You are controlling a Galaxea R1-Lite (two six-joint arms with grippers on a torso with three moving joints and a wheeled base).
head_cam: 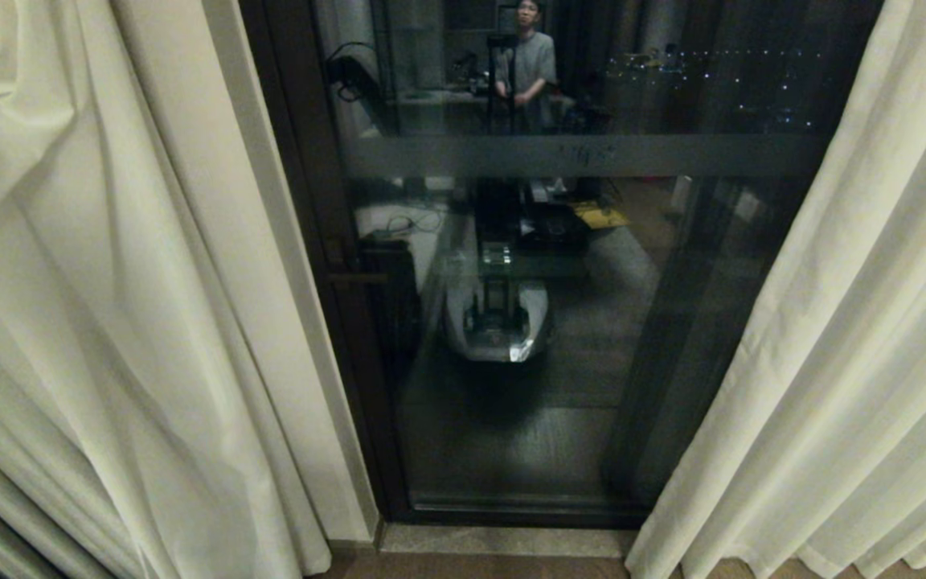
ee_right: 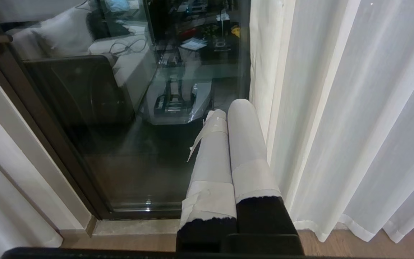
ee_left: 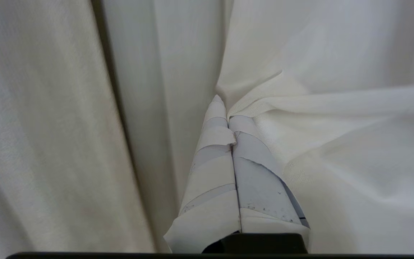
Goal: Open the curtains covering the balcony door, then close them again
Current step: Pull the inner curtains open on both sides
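The two cream-white curtains hang parted, the left curtain (head_cam: 69, 322) and the right curtain (head_cam: 857, 362) on either side of the balcony door (head_cam: 551, 322), whose dark glass lies uncovered. In the left wrist view my left gripper (ee_left: 226, 111) is shut, and the left curtain's (ee_left: 336, 136) hemmed edge is pinched at its taped fingertips, with folds fanning out from them. That gripper does not show in the head view. My right gripper (ee_right: 226, 108) is shut and empty. It hangs low, just beside the right curtain (ee_right: 354, 126) and in front of the door glass (ee_right: 120, 144).
The glass reflects the robot's base (head_cam: 499, 318) and a standing person (head_cam: 529, 68). A pale wall strip (head_cam: 270, 281) runs between the left curtain and the dark door frame. A stone threshold (head_cam: 503, 540) and wooden floor (ee_right: 336, 244) lie below.
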